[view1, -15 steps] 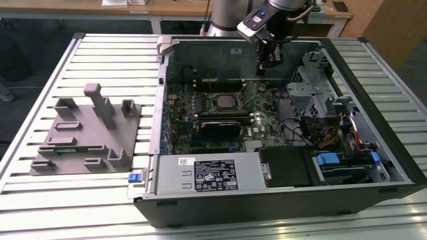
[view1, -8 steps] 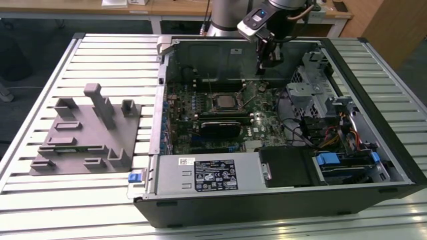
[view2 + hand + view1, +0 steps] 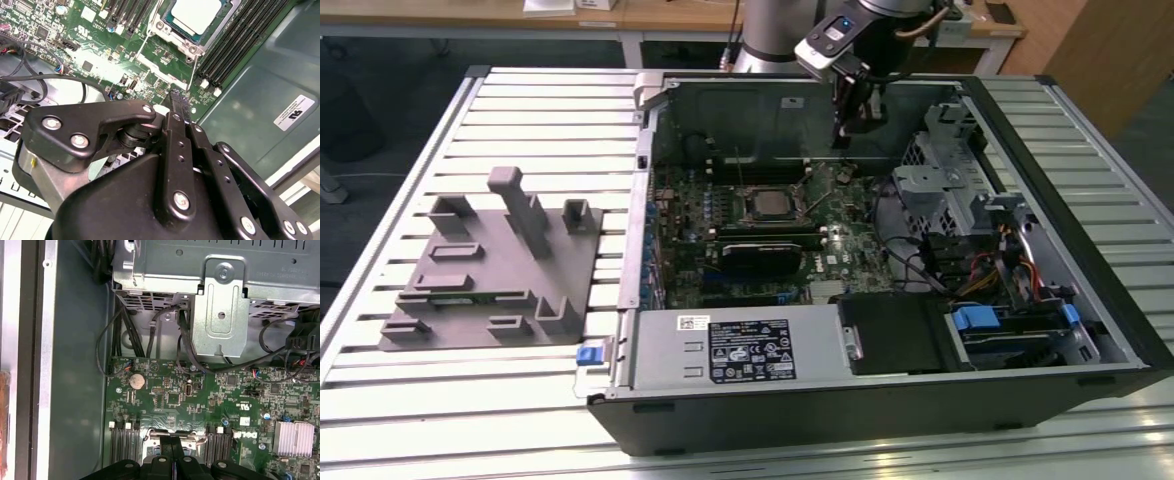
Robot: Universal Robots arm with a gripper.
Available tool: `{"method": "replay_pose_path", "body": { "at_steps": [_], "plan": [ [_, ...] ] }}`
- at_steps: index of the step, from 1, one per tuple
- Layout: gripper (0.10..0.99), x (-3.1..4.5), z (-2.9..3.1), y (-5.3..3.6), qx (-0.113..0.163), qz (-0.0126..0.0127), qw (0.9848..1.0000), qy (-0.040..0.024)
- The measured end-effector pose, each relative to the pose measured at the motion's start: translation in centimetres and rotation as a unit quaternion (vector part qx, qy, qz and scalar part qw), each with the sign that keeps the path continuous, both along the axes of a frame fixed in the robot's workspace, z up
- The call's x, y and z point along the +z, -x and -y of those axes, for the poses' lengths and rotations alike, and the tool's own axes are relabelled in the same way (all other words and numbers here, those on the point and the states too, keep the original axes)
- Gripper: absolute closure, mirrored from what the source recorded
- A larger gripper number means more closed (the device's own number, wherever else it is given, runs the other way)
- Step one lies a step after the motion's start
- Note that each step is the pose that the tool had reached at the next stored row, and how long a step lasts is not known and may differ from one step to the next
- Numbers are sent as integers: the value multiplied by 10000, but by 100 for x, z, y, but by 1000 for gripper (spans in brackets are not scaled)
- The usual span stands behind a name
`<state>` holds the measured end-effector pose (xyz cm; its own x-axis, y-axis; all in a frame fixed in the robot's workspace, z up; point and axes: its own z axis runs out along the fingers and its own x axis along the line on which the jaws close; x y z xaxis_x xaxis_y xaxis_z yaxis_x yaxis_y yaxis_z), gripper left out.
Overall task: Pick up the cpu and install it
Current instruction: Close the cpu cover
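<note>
The gripper (image 3: 845,140) hangs fingers-down inside the open computer case (image 3: 1107,250), close above the motherboard (image 3: 847,225). In both wrist views its two dark fingers (image 3: 176,112) are pressed flat together, and nothing can be seen between them, so it looks closed and empty.

The cpu (image 3: 767,205) is not in its grasp. It lies flat with its pale metal top up, inside the socket frame (image 3: 172,40) on the board. From the fingertips it lies toward the exterior view's left and a little nearer that camera: close, but apart and not directly beneath them. In the second wrist view the cpu (image 3: 196,12) sits just beyond the fingertips, past the near corner of the socket. Being square, it has no long axis, and its edges run parallel to the memory slots (image 3: 235,40) beside it. Judging by how level it lies in the frame, it appears seated. Whether the thin wire lever (image 3: 193,70) is latched cannot be told.

Room is tight. Slots flank the socket on both sides, the case wall (image 3: 250,100) rises just behind the gripper, and the metal drive cage (image 3: 220,295) with loose black cables (image 3: 150,330) stands beyond. Outside the case, on the slatted table (image 3: 520,400), rests a grey plastic block (image 3: 494,270), well apart.
</note>
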<state>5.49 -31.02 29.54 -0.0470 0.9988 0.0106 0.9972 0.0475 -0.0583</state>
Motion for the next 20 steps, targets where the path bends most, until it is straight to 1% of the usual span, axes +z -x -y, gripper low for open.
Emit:
{"method": "replay_pose_path", "body": {
  "at_steps": [20],
  "plan": [
    [980, 44, 0, 0, 0, -26, 10000, 0]
  ]
}}
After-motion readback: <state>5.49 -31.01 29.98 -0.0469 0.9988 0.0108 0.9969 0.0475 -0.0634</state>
